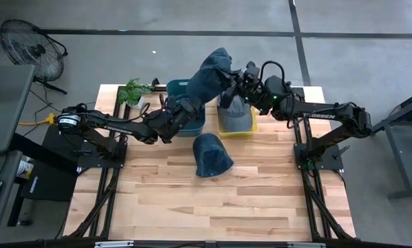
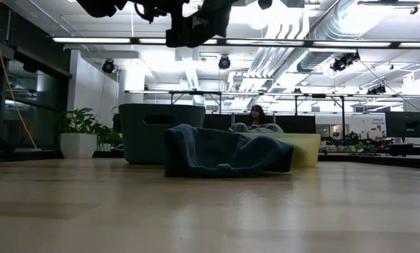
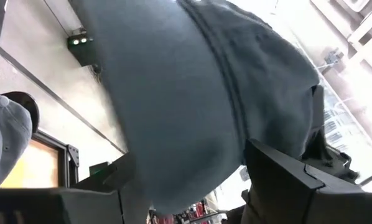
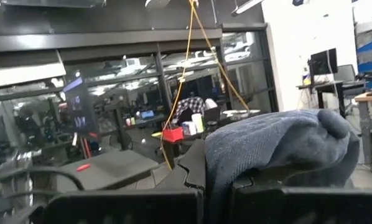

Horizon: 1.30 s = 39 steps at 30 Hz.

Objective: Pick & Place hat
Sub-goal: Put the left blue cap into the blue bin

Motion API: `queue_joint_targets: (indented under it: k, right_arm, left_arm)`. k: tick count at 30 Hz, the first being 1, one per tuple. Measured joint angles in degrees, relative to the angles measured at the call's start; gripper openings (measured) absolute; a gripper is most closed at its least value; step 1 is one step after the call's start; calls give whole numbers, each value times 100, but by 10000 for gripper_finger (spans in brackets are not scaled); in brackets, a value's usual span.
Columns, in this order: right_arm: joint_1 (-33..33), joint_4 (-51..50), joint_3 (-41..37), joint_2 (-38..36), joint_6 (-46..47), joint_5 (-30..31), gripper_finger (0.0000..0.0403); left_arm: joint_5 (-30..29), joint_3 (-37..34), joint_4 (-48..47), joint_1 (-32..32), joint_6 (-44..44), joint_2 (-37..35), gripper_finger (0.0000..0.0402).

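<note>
Blue-grey knit, the hat [image 1: 213,72] hangs lifted above the teal bin [image 1: 187,105] and yellow bin [image 1: 236,122], held by the right arm alone. The left gripper [image 1: 192,107] spreads its fingers around the hat, and the right gripper [image 1: 238,84] pinches its edge tight. It looks light, soft and floppy, so the thick rim is probably the surest hold.

**Hat held up over the two bins**

I see one hat [image 1: 211,154] lying on the table [image 1: 261,200], in front of the two bins. The left bin [image 1: 185,103] stands just beside the right bin [image 1: 237,127], which holds another hat [image 1: 237,110]. Above them, the right gripper holds a third hat [image 1: 213,76] in the air. A plant [image 1: 134,91] stands left of the bins.
</note>
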Motion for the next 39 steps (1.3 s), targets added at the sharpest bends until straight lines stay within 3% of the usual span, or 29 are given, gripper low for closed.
queue_joint_targets:
  k: [13,17,24,35,39]
  right_arm:
    - [160,-583,1,-2,-1,60,0]
    - [151,-613,1,-2,-3,89,0]
    - [153,-664,1,-4,-60,87,0]
    - [160,-921,1,-7,-244,-269,2]
    - [158,-952,1,-82,-252,-397,26]
  left_arm:
    - [2,-4,416,0,238,-2,217]
    - [98,-4,414,0,242,-2,163]
    - [364,-4,418,0,249,-2,17]
    - [632,-4,416,0,547,-2,7]
    - [763,-4,416,0,611,-2,7]
